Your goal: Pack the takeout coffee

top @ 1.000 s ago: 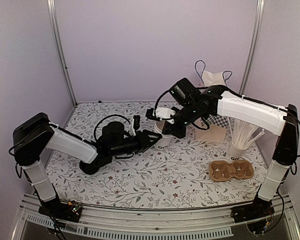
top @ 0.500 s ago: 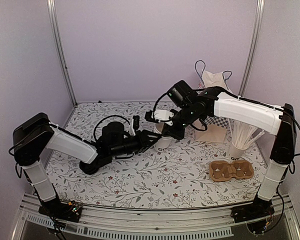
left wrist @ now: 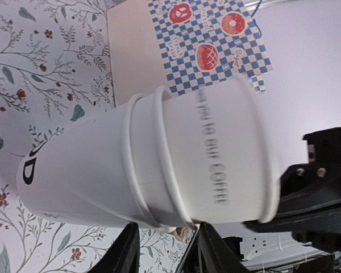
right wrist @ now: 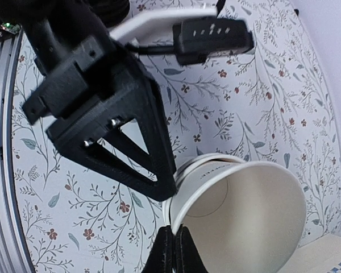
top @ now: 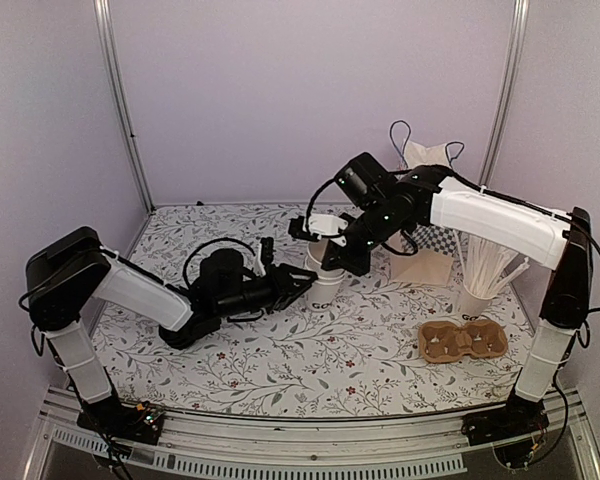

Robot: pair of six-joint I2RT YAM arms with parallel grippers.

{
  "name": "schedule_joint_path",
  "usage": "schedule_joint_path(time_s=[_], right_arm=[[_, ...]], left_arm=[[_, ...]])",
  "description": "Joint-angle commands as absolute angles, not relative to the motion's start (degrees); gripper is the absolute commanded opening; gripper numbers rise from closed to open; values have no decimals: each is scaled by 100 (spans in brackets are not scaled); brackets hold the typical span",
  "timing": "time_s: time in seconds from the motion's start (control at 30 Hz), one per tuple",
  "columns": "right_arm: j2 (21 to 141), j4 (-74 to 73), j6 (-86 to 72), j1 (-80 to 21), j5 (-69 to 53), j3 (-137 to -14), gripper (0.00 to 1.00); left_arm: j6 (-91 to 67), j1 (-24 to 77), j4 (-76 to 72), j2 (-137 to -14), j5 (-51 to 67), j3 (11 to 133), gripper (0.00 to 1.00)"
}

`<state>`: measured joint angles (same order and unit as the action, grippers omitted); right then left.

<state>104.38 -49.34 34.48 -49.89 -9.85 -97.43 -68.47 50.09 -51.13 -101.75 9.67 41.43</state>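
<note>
The takeout coffee is out of view. A stack of nested white paper cups [top: 325, 288] with black lettering stands mid-table. My left gripper [top: 298, 285] is part shut beside the lower cups [left wrist: 79, 176], with both fingers [left wrist: 125, 256] on the same side of them. My right gripper [top: 325, 252] comes from above and is shut on the rim of the top cup [right wrist: 244, 216]. Its fingers [right wrist: 171, 242] are pinched together on that rim. The top cup [left wrist: 221, 153] sits partly raised out of the stack.
A blue checkered paper bag [top: 430, 255] stands behind the cups. A white handled bag [top: 425, 155] stands at the back wall. A white cup of white sticks [top: 472, 300] and a cardboard cup carrier [top: 462, 340] sit at the right.
My right gripper has barely moved, keeping the top cup's rim. My left gripper's jaws have narrowed a little beside the stack.
</note>
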Motion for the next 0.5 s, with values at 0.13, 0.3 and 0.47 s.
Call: schedule_joint_path(time_s=[0.13,0.3,0.47], right_arm=[[10181,-5307,3593,-5109,-893,-10631,0],[10108,-5286,3612,-5108,-690,-10725,0],[9787,-5178,3689,-5086,-387,-10752,0]], left_arm=[[-6911,4697,-4982,-10204,817,3799,37],[-6563,4685,-4881,-9843,844,3861,42],[-5906,4685,-3985,-9318,682,4112,52]])
